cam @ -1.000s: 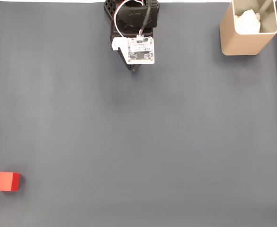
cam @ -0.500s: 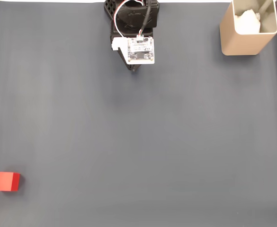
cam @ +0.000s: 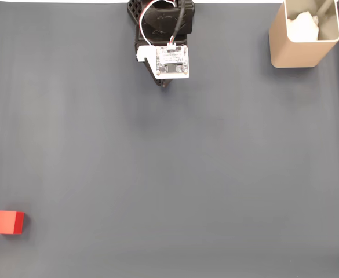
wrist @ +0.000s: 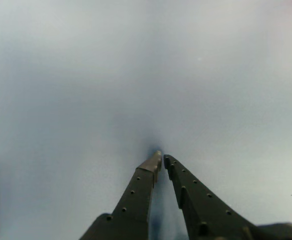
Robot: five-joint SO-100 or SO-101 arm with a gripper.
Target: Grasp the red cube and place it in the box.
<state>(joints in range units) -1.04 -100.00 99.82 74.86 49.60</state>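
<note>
The red cube lies on the dark mat near the bottom left corner of the fixed view. The box, tan with thin walls and something white inside, stands at the top right. My arm hangs at the top centre, its white camera board facing up, and the gripper points down at the mat, far from both cube and box. In the wrist view the gripper has its two dark fingers meeting at the tips, shut on nothing, just above the bare mat.
A dark grey mat covers the whole table. Its far edge runs along the top of the fixed view beside the arm's base.
</note>
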